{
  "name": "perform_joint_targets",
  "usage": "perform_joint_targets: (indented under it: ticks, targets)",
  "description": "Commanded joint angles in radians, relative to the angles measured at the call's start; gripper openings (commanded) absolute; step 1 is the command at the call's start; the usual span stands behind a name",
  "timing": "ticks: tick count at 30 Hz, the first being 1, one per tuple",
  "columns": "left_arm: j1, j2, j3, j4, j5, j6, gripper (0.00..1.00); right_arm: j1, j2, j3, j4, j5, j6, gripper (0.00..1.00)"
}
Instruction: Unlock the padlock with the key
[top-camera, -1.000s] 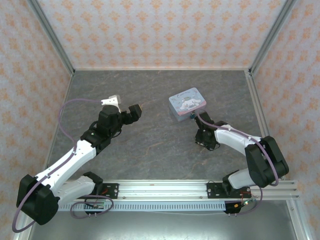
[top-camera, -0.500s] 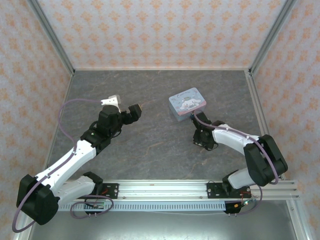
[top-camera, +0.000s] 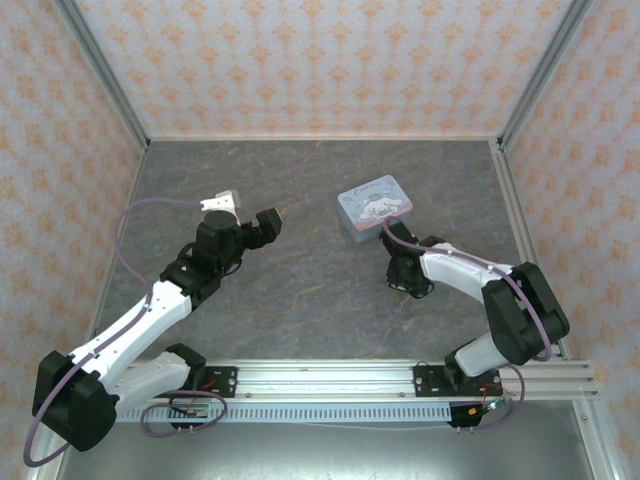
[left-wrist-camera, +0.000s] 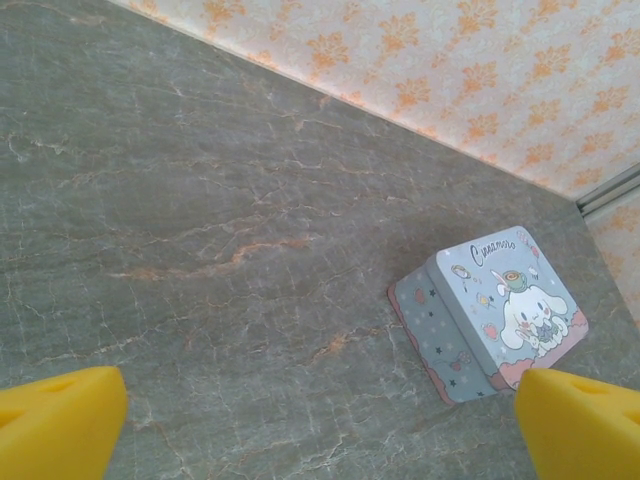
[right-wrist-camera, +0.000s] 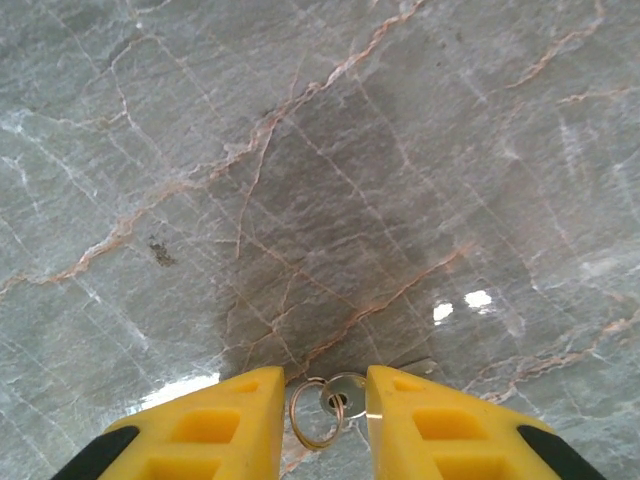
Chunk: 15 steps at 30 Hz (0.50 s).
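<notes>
shifted slightly left since a second ago: right gripper (top-camera: 404, 282), low over table (top-camera: 300, 180) right of centre, jaws narrowly apart around key (right-wrist-camera: 343, 396) on its ring at bottom centre of wrist view. left gripper (top-camera: 271, 221) spread wide, centre-left, facing tin (top-camera: 376, 206).

Setting: a robotics lab test cell, not a lived-in room. A grey marble-look counter (top-camera: 320, 190) was boxed in by aluminium extrusion posts (top-camera: 102, 70) at 10 and 2 o'clock. Flat wall panels (top-camera: 320, 60) in orange-patterned paper ran from 9 through 12 to 3 o'clock. At 6 o'clock a slotted aluminium rail (top-camera: 320, 375) carried the left arm (top-camera: 140, 318) and the right arm (top-camera: 470, 272), bolted side by side. A loose purple cable (top-camera: 121, 228) looped beside the left arm. A small bare circuit board (top-camera: 190, 408) sat under the rail at 7 o'clock.
</notes>
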Motion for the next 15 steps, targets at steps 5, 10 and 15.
perform_joint_targets:
  ticks: [5, 10, 15]
  targets:
    - [-0.006, -0.022, 0.020, -0.021, -0.023, 0.016, 1.00, 0.012, 0.046, 0.039, -0.035, 0.028, -0.017, 0.27]
    - [-0.005, -0.027, 0.021, -0.025, -0.026, 0.020, 1.00, 0.012, 0.047, 0.040, -0.039, 0.030, -0.017, 0.20]
    - [-0.006, -0.029, 0.024, -0.023, -0.017, 0.025, 1.00, 0.012, 0.035, 0.043, -0.039, 0.022, -0.017, 0.04]
